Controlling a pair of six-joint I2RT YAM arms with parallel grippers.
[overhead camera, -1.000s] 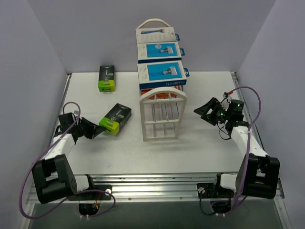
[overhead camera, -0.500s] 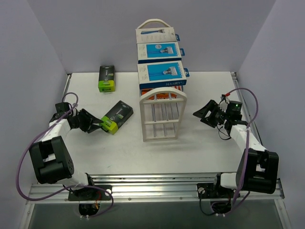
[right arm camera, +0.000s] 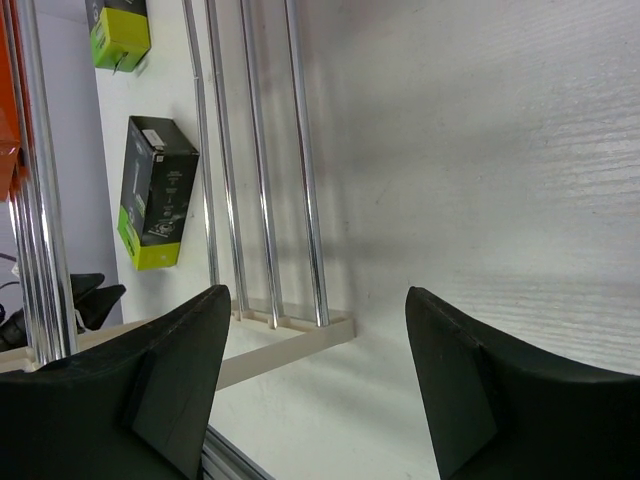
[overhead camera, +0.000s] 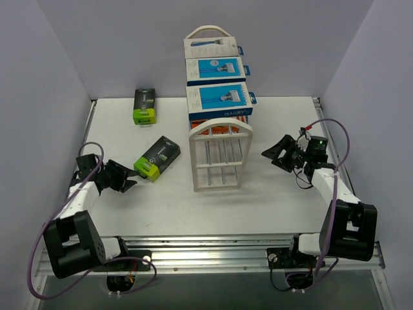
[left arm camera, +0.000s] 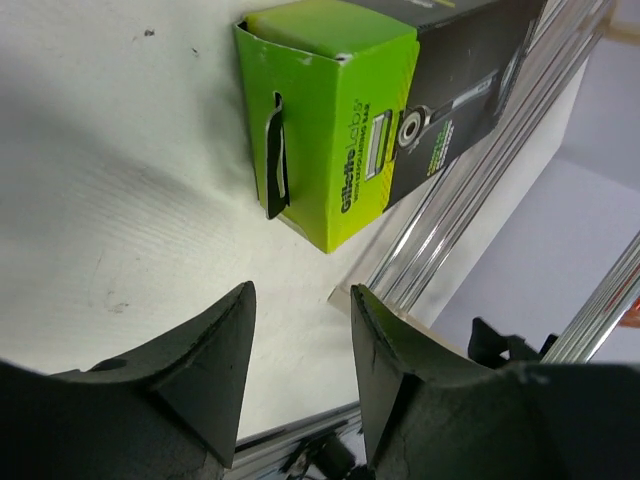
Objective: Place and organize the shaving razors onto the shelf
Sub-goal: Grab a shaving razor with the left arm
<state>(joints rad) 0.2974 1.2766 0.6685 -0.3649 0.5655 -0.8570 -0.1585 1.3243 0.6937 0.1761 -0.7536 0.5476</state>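
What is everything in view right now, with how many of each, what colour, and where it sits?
Shelf: one, cream-white, standing mid-table.
Blue boxes: three, blue and white, on the shelf's upper tiers.
Orange boxes: count unclear, orange, on a lower tier of the shelf.
Green boxes: two, black and lime green, lying on the table left of the shelf, one nearer, one farther back.
Table: one, white, under everything.
Left arm: one, black and white, near left; jaws open and empty, just short of the nearer green box.
Right arm: one, black and white, near right; jaws open and empty, facing the shelf.
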